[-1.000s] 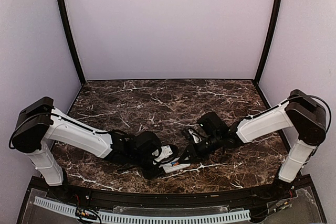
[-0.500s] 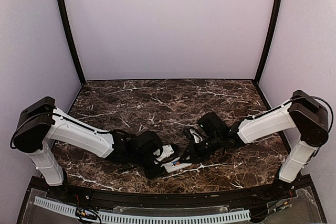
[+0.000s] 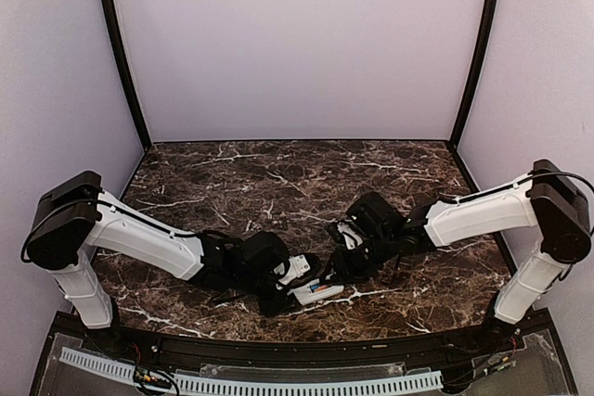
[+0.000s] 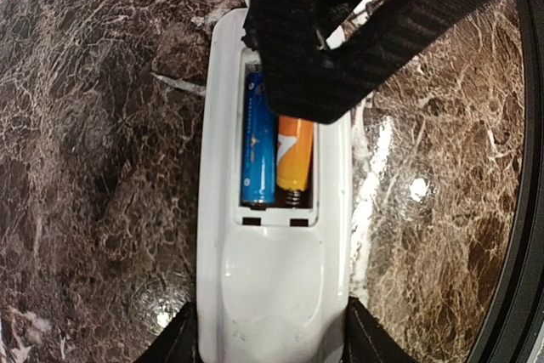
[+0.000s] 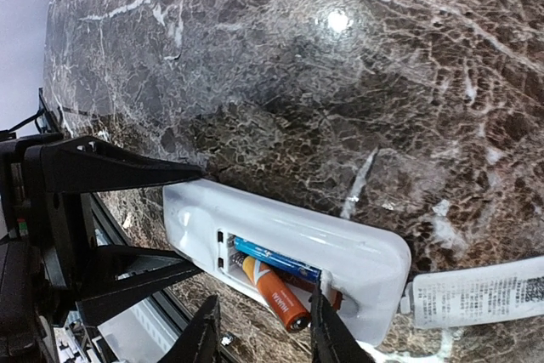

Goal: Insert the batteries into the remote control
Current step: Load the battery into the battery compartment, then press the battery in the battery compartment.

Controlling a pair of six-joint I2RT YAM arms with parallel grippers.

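The white remote control (image 4: 272,278) lies back up on the marble, its compartment open. My left gripper (image 4: 270,337) is shut on its near end, one finger on each long side. A blue battery (image 4: 257,142) lies seated in the left slot. An orange battery (image 4: 294,159) is in the right slot, tilted, with one end raised out in the right wrist view (image 5: 272,295). My right gripper (image 5: 265,333) stands open, its fingers astride the raised end of the orange battery. In the top view the remote (image 3: 318,291) lies between both grippers near the front edge.
The white battery cover (image 5: 476,291) lies by the remote's far end. The black front rail (image 3: 297,350) runs just in front of the remote. The tabletop (image 3: 297,183) stretches back to the lilac walls.
Both grippers and the remote have shifted slightly to the right. The left gripper's hold on the remote is the same.
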